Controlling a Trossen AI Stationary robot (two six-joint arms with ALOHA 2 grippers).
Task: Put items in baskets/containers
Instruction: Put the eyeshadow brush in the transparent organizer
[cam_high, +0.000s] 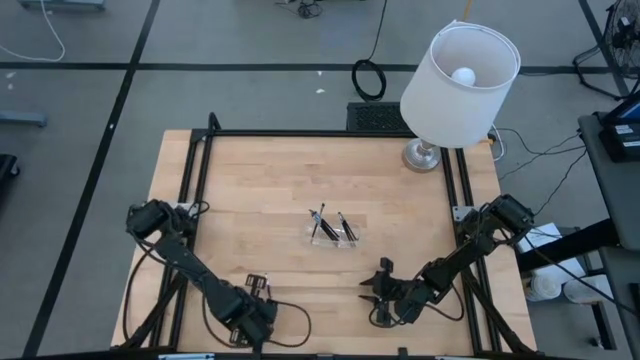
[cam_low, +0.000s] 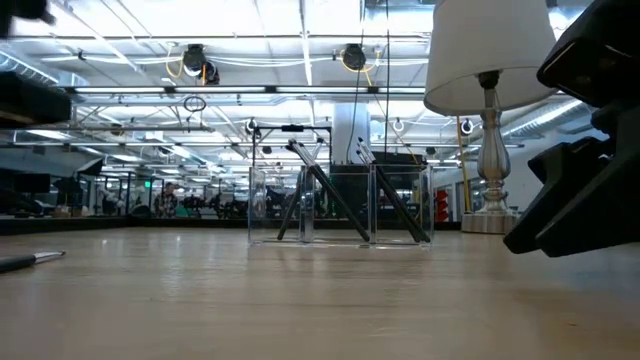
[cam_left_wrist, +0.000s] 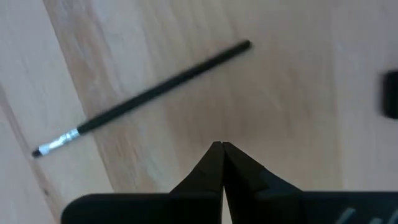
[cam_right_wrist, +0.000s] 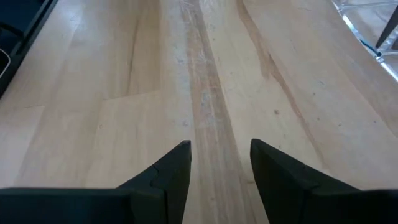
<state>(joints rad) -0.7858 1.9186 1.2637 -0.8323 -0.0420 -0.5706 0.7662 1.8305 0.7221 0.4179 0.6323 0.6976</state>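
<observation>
Stick (cam_left_wrist: 146, 96) lies flat on the table (cam_high: 260, 180) just ahead of my left gripper (cam_left_wrist: 222, 145), whose fingers are pressed together w/ nothing between. Clear tray (cam_high: 333, 231) sits mid-table, already holding sticks that lean inside it. My right gripper (cam_right_wrist: 219, 149) waits near the front edge, fingers apart, empty. To do this well, I'd open wide, line my fingers across the shaft, not along it, come down near its middle, then pinch so it doesn't roll.

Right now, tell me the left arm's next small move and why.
Probably open the left end effector and lower it over the stick: its fingers are shut and empty, the stick lies loose on the table just ahead, outside the clear tray.
</observation>
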